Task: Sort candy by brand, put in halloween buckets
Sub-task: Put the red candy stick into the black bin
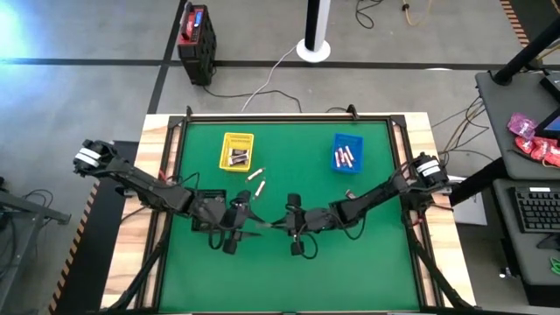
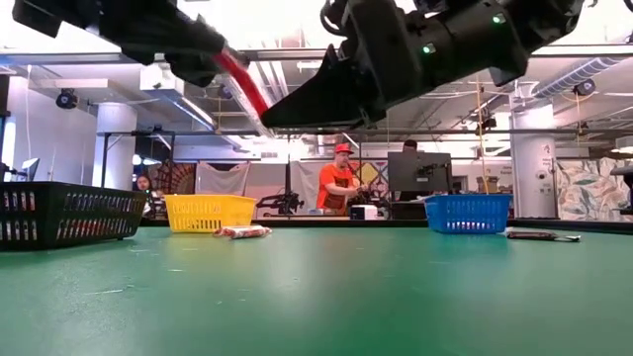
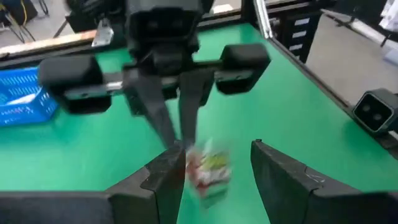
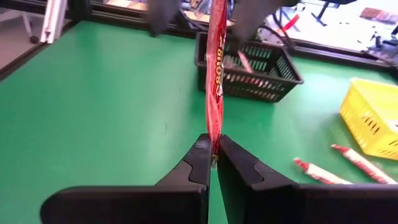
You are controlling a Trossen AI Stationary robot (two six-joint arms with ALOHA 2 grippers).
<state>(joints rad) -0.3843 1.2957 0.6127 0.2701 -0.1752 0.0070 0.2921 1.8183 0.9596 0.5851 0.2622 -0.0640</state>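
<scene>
high: overhead, straight down | low: table-level | wrists: close | shared: green table [image 1: 367, 262]

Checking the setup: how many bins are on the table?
3: yellow bin back left, blue bin back right, black bin nearer, on the left.

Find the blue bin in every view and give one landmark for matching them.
High view: the blue bin sits at the mat's far right, candy inside.
Low view: right of centre, at the table's far edge.
Left wrist view: at the picture's left edge, beyond the right gripper.
Right wrist view: not in it.
Shared landmark: the yellow bin, seen also in the low and right wrist views.
</scene>
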